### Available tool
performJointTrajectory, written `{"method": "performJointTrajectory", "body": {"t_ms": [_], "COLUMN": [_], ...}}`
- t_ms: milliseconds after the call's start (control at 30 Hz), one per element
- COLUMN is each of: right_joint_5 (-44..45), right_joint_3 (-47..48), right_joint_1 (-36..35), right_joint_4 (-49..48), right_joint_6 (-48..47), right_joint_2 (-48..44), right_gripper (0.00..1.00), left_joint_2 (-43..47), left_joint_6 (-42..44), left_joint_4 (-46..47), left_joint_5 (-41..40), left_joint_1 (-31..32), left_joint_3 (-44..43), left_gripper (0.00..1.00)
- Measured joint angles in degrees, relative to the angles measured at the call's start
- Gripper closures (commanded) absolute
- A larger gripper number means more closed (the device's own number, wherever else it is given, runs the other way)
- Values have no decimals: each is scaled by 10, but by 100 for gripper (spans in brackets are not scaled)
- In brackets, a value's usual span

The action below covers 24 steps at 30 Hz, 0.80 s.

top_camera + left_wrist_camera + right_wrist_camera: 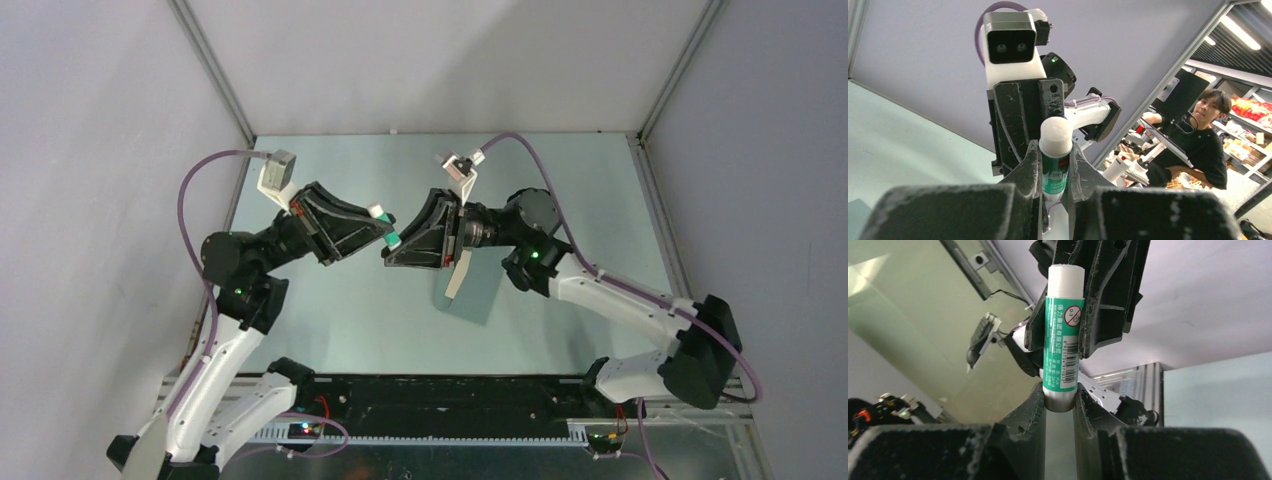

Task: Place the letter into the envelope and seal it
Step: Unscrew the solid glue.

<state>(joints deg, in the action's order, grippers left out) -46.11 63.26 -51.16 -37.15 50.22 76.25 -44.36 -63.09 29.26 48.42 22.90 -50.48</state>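
A glue stick (388, 228), green label, one white end and one grey, hangs in the air between both arms over the middle of the table. My left gripper (1055, 165) is shut on its green body, white end pointing away. My right gripper (1059, 400) is shut on the stick's (1063, 340) grey bottom end, facing the left gripper (1068, 305). Just below the right wrist a narrow tan strip (456, 278) shows on the table; I cannot tell whether it is the letter. The envelope shows as a darker blue-green sheet on the pale green tabletop (340, 310).
Grey walls and metal frame posts (213, 70) close in the table on three sides. A black rail (450, 400) runs along the near edge between the arm bases. Purple cables loop above both arms.
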Motion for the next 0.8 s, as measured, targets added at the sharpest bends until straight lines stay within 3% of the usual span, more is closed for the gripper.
{"method": "performJointTrajectory", "body": {"t_ms": [300, 600, 667, 767, 800], "right_joint_5": [-76, -75, -75, -76, -76], "right_joint_3": [-3, -4, -5, -5, -5], "right_joint_1": [25, 30, 30, 30, 30], "right_joint_4": [-318, -456, -460, -462, -462], "right_joint_6": [244, 366, 376, 386, 388], "right_joint_2": [116, 166, 166, 166, 166], "right_gripper": [100, 100, 92, 64, 60], "left_joint_2": [0, -5, -5, -6, -6], "left_joint_6": [0, 0, -1, -1, -3], "left_joint_4": [2, 0, 0, 2, 2], "left_joint_5": [-1, 2, 3, 3, 3], "left_joint_1": [-3, -3, -3, -2, -2], "left_joint_3": [0, 0, 0, 0, 0], "left_gripper": [100, 100, 100, 100, 100]}}
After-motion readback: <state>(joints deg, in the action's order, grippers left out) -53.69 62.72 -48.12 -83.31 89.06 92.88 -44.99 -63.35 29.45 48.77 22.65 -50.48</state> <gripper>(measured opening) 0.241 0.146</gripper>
